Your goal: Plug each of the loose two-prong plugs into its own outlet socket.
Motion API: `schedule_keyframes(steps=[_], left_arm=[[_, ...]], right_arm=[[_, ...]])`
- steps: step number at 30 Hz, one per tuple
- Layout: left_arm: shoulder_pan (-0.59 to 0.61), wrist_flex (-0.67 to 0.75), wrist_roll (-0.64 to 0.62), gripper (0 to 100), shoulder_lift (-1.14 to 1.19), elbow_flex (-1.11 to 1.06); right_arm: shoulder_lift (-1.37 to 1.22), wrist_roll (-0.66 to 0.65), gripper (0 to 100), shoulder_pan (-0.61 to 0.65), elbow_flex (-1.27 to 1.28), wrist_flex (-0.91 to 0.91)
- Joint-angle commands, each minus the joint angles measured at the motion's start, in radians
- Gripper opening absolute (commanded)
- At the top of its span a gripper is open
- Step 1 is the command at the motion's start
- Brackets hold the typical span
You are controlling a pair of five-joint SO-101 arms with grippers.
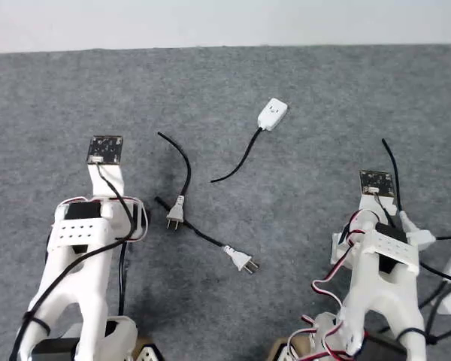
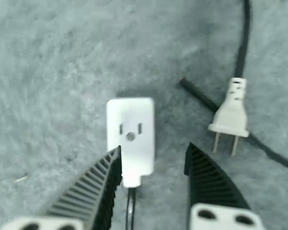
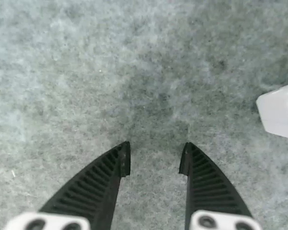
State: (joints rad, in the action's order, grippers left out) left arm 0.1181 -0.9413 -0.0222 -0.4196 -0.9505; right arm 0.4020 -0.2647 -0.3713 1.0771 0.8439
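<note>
Left tool (image 2: 153,149) spread, straddling the cord end of a white outlet socket (image 2: 130,129) lying face up on the grey table (image 2: 48,72). A loose two-prong plug (image 2: 229,115) lies just beside that socket. Right tool (image 3: 156,144) spread over the table.

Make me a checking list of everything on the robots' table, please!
Surface: grey mat, flat.
Job's things: plug by the left arm and middle plug both loose; far socket and near socket both empty.
Clutter: nothing seen.
Grippers: left gripper, fingers open over the near socket; right gripper, fingers open over bare mat.
Cables: black cords lying loose.
Surroundings: pale strip beyond the mat.
</note>
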Motion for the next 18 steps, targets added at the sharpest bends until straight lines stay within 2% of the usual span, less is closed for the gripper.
schedule_keyframes(steps=[1,4,8,14,18], left_arm=[[-0.046,0.044,0.009,21,-0.005,0.021],[-0.046,0.035,0.009,21,0.037,0.030],[-0.014,0.100,0.011,21,0.160,0.073],[0.015,0.104,0.011,21,0.385,0.225],[0.012,0.091,0.011,21,0.407,0.251]], right_arm=[[0.035,-0.014,16.5,-0.008,-0.011,-0.010],[0.036,-0.017,16.5,-0.008,-0.011,-0.008],[0.036,-0.017,16.5,-0.008,-0.011,-0.008],[0.036,-0.017,16.5,-0.008,-0.011,-0.007],[0.036,-0.017,16.5,-0.008,-0.011,-0.007]])
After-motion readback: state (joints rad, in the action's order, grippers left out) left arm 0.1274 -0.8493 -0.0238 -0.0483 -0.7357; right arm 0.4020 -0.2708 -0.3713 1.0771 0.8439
